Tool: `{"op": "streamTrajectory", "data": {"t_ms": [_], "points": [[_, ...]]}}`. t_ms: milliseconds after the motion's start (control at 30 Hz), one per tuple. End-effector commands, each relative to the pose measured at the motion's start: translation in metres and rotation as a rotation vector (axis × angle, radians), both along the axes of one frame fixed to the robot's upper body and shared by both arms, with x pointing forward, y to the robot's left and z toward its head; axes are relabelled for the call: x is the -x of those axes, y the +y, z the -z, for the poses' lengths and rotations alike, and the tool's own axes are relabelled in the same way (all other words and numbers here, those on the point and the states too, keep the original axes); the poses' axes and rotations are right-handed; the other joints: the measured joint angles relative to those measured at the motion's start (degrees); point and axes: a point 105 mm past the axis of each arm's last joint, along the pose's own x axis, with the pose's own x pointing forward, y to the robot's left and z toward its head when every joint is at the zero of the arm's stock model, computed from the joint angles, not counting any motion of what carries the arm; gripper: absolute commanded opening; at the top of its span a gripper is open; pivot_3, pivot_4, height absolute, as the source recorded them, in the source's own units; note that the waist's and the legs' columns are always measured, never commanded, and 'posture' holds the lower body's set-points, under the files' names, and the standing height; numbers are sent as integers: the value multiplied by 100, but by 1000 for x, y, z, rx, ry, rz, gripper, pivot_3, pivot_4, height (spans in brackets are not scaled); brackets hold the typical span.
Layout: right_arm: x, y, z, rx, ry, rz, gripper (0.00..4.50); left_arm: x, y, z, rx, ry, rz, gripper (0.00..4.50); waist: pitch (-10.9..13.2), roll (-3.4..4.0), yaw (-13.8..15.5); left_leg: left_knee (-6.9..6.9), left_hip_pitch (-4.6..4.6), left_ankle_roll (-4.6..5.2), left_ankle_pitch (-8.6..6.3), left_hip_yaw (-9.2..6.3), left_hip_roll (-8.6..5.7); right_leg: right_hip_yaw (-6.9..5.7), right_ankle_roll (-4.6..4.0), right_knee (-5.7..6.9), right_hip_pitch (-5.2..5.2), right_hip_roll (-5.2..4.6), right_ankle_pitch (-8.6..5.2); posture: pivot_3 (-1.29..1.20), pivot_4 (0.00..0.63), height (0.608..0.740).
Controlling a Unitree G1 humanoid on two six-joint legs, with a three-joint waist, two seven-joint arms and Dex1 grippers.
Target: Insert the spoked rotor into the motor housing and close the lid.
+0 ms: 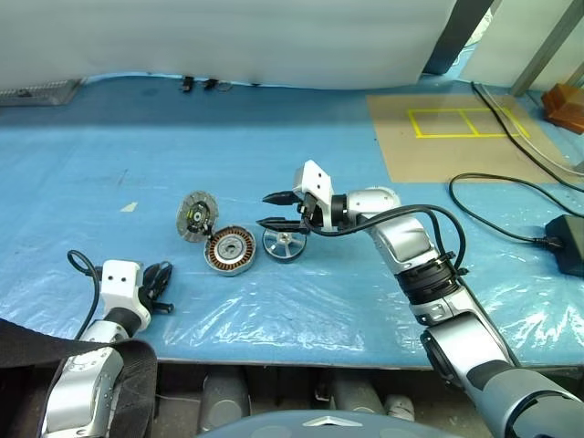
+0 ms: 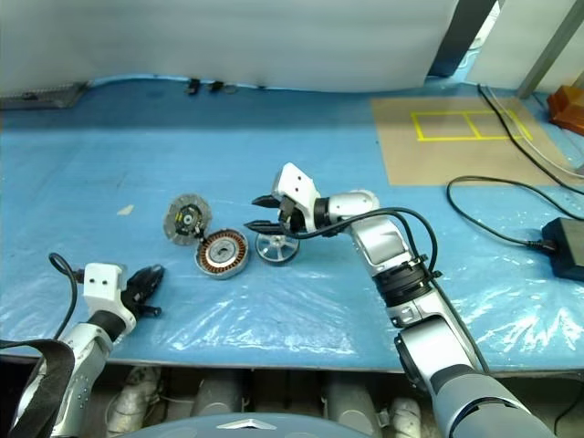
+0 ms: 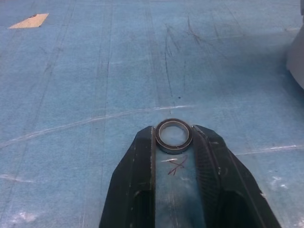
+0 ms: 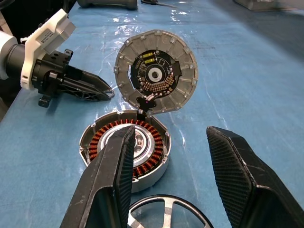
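Rotor pickup is the step in hand: the shiny silver spoked rotor (image 1: 283,243) lies on the blue tabletop (image 1: 365,274) just beside the round copper-wound motor housing (image 1: 230,250), with the flat grey lid (image 1: 196,216) propped at its far side. The right end effector (image 1: 271,209) hovers over the rotor, jaws apart, holding nothing; next it must descend and close. The left end effector (image 3: 174,138) pinches a small dark metal ring (image 3: 174,135).

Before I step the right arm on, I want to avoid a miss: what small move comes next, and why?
Probably lower the right gripper onto the spoked rotor and close. Its jaws stand open just above it, the rotor lies loose on the table beside the motor housing, and the lid is swung up, leaving the housing uncovered.
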Motion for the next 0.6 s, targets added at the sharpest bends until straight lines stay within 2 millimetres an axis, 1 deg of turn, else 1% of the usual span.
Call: {"op": "streamTrajectory", "data": {"t_ms": [33, 267, 400, 600], "points": [[-1, 4, -13, -15, -52, -17, 2461, 8, -3, 21, 26, 86, 7, 772, 0, 0, 2, 0, 1, 0, 0, 0, 0, 0, 4, 0, 1, 0, -2, 0, 150, 740], [-2, 3, -12, -16, -45, -11, 2461, 14, -10, 13, 66, 62, 75, 772, 0, 0, 2, -2, -2, 0, 0, 0, -1, 0, -1, -6, 1, -2, 1, 0, 150, 740], [-3, 3, -10, -4, -56, -10, 2461, 16, -10, 16, 32, 79, 103, 772, 0, 0, 1, -5, -3, 0, 0, 0, -1, -1, -2, -9, 1, -1, 1, 0, 150, 740], [-4, 2, -9, 3, -66, -10, 2461, 14, -8, 19, 32, 90, 88, 748, 0, 0, 1, -5, -2, 0, 0, 0, -2, -1, 0, -10, 1, -2, 0, 0, 150, 740]]}}
